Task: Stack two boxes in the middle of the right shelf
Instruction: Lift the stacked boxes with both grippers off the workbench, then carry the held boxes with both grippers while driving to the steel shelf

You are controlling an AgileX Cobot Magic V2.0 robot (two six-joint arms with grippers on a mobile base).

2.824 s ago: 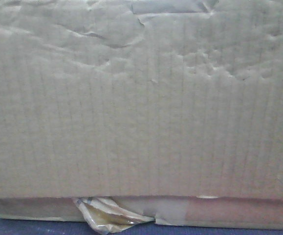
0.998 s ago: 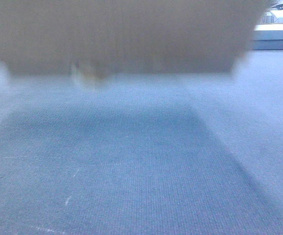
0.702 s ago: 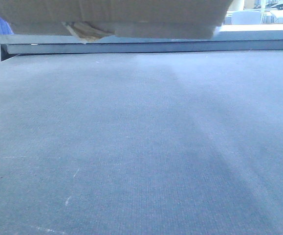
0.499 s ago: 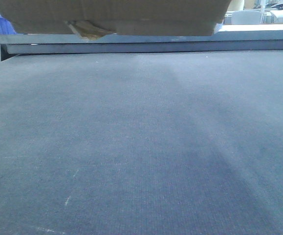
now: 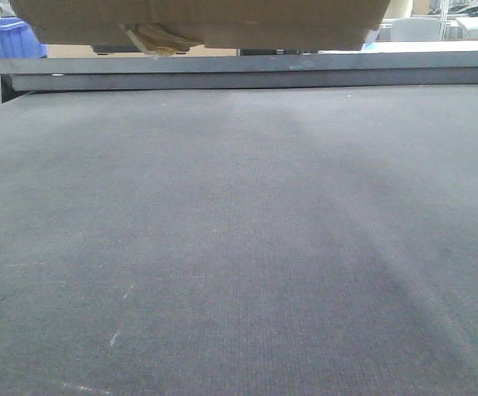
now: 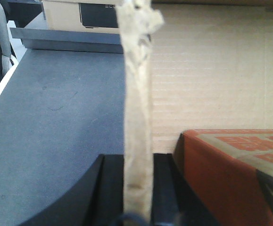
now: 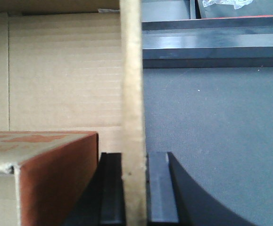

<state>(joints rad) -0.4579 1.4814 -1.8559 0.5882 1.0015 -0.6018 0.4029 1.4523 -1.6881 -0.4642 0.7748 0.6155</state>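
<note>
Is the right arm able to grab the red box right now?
Probably not: the right gripper is shut on the cardboard box wall, so it's busy, though the red box sits right beside it.

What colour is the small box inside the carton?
The box is brick red; right wrist view.

1. This looks like a storage or goods-handling area, a warehouse-like workroom rather than a home.
2. A broad dark grey deck (image 5: pixel 239 247) with a rough, woven-looking surface fills the front view, scuffed with pale scratches at the lower left.
3. A long dark rail (image 5: pixel 255 70) runs along its far side. The right wrist view shows a ledge (image 7: pixel 211 23) behind with a thin red edge.
4. A blue plastic bin (image 5: pixel 7 37) stands at the far left beyond the rail.
5. A plain corrugated cardboard box (image 5: pixel 205 21) with peeling tape, and a tan carton (image 6: pixel 63 14) bearing a dark label, suggest packed goods.
6. Pale, brightly lit frames (image 5: pixel 461 12) at the upper right are too small to make out.
</note>
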